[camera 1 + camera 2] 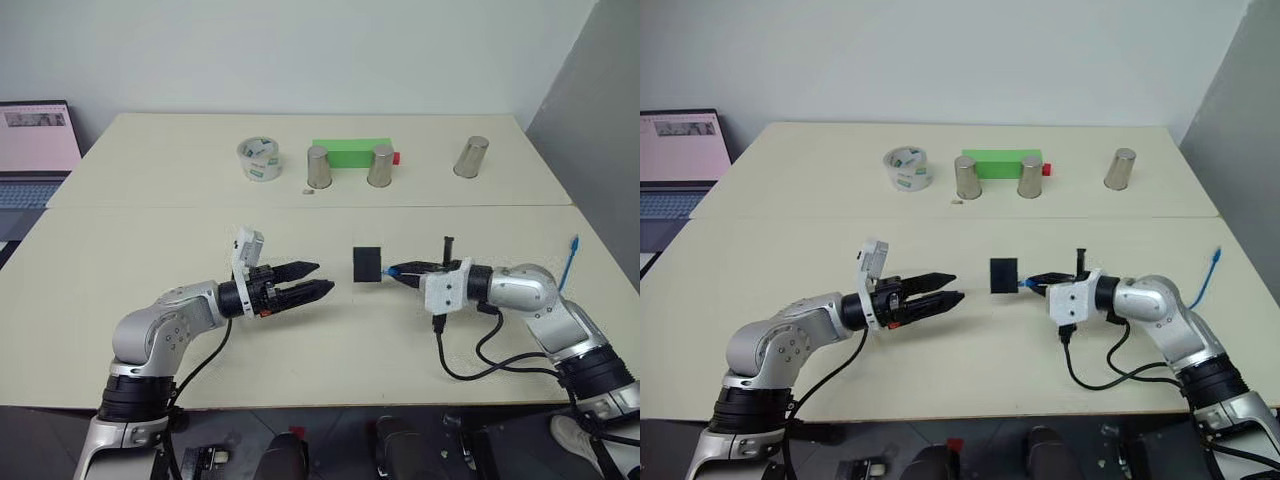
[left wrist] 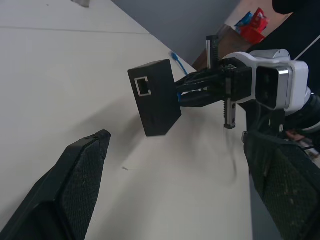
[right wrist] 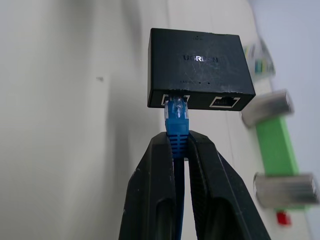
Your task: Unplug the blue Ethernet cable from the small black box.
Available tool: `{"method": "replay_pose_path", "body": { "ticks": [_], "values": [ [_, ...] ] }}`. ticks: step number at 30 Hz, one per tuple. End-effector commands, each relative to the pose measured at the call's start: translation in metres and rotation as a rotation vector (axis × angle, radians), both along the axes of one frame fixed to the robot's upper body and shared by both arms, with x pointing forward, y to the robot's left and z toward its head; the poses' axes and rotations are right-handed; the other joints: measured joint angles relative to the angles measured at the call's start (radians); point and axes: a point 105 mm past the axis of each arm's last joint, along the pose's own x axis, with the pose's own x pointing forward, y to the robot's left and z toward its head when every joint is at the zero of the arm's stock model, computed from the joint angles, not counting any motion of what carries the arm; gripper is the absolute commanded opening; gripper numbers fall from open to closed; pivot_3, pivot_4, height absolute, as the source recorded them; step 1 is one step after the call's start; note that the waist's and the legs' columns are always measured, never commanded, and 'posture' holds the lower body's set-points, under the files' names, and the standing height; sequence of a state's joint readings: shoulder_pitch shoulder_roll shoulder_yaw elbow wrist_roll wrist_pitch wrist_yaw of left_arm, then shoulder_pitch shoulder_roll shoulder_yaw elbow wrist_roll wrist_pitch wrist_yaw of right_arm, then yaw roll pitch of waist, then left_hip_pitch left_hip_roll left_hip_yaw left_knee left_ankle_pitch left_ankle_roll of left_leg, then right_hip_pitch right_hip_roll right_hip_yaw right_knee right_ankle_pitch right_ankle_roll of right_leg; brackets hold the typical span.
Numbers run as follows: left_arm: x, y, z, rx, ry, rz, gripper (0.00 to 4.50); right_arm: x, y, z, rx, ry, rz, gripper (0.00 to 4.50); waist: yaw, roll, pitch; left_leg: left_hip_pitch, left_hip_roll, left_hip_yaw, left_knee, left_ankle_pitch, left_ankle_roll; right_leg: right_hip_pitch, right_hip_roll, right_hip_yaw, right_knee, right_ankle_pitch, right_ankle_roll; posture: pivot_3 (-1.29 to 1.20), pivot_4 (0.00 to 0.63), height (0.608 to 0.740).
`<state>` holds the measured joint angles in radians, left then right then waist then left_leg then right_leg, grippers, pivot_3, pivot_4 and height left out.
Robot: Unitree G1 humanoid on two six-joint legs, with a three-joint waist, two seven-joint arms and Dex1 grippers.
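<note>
Blue Ethernet cable point(image 3: 177, 127), ribbed boot, enters matte box point(image 3: 197, 67).

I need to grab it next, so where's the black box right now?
In the left eye view the box is held up mid-table between the grippers, on the blue cable pinched by the right gripper, facing the open left gripper.

Room: two pale tables, plain walls.
Cream tables point(image 1: 300, 330) butted edge to edge; white rear wall point(image 1: 300, 50); grey side wall point(image 1: 600, 100); even, soft lighting.
</note>
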<state>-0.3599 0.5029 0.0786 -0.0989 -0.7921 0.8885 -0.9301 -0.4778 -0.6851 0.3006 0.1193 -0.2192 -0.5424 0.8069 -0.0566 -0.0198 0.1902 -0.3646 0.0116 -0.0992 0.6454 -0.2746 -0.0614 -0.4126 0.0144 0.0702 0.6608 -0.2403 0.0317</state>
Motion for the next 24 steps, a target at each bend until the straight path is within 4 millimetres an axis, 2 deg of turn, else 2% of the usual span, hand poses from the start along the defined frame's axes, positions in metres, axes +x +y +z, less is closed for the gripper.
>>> {"method": "replay_pose_path", "body": {
  "ticks": [1, 12, 16, 24],
  "values": [
    [-0.004, -0.007, 0.012, -0.046, -0.005, -0.044, 4.5, -0.01, 0.017, 0.018, 0.015, -0.108, 0.108, 0.11, 0.001, 0.0, 0.0, 0.0, 0.0, 0.0, 0.0, 0.0, 0.0, 0.0, 0.0, 0.0, 0.0, 0.0, 0.0, 0.0, 0.15, 0.74],
    [-0.001, -0.017, 0.011, -0.065, -0.011, -0.051, 4.5, -0.017, 0.036, 0.03, 0.065, -0.125, 0.174, 0.11, 0.004, 0.0, 0.0, 0.001, 0.0, -0.001, 0.001, 0.0, 0.0, 0.0, 0.0, 0.0, 0.002, 0.0, 0.0, 0.0, 0.15, 0.74],
    [0.0, -0.018, 0.013, -0.075, -0.015, -0.044, 3.8, -0.02, 0.04, 0.031, 0.071, -0.133, 0.19, 0.11, 0.004, 0.0, 0.0, 0.001, 0.0, -0.001, 0.0, 0.0, 0.0, 0.0, 0.0, 0.0, 0.002, 0.0, 0.0, 0.0, 0.15, 0.74],
    [0.001, -0.017, 0.011, -0.067, -0.017, -0.035, 1.95, -0.021, 0.043, 0.032, 0.075, -0.163, 0.199, 0.11, 0.005, 0.0, 0.0, 0.001, 0.0, -0.001, 0.001, 0.0, 0.0, 0.0, 0.0, 0.0, 0.002, 0.0, 0.0, 0.0, 0.15, 0.74]
  ]
}}
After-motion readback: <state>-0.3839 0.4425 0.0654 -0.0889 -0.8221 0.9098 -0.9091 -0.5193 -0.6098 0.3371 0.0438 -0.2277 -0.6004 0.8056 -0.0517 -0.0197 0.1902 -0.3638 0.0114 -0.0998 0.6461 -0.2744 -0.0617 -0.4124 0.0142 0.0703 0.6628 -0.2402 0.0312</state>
